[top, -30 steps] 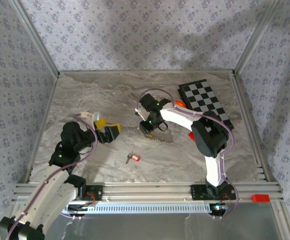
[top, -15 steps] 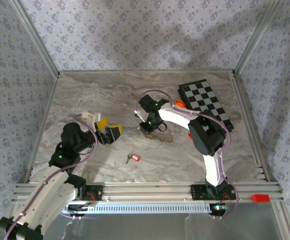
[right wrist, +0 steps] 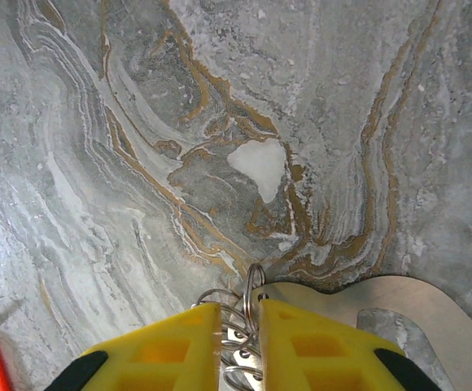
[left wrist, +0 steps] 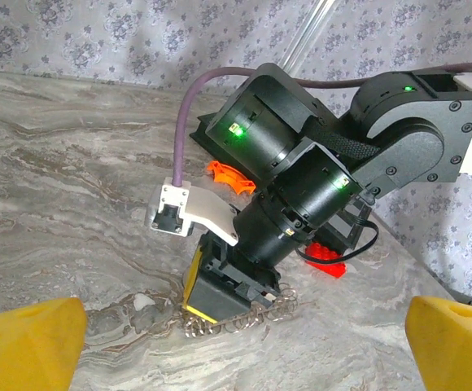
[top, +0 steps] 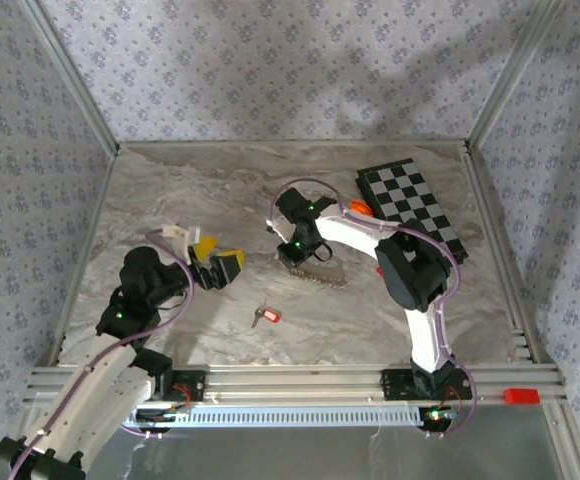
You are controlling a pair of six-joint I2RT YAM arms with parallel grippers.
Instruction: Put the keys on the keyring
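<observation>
Right wrist cam: R pincer [right wrist: 238, 309] is down on the marble counter [top: 190, 190], its yellow fingers almost together but still open around the thin coils of the keyring [right wrist: 233, 332], w/ one loop poking out past the tips. A flat silvery plate [right wrist: 366, 314] lies just beside the R finger; can't tell if it's joined to the ring. Top cam puts the keyring a bit right of the counter's middle, under the R wrist. The keys [top: 266, 317], red head and all, lie apart from it toward the near edge, approx midway along. L pincer [top: 217, 258] is spread wide, holding nothing, hovering left of middle and facing the R arm. Step in hand, I'd say: get a firm hold on the ring before any threading. To do it well, the pinch should sit on one or two coils, not the whole bundle, so the wire doesn't squirt out sideways. Then lift only a little, slow and straight, and check the ring comes up w/ the fingers. Leave a loop standing clear of the fingertips so a key can reach it. L arm prob goes for the keys next. They're tiny and flat on stone, so grab by the red head, low and square, w/ the hole end free.
</observation>
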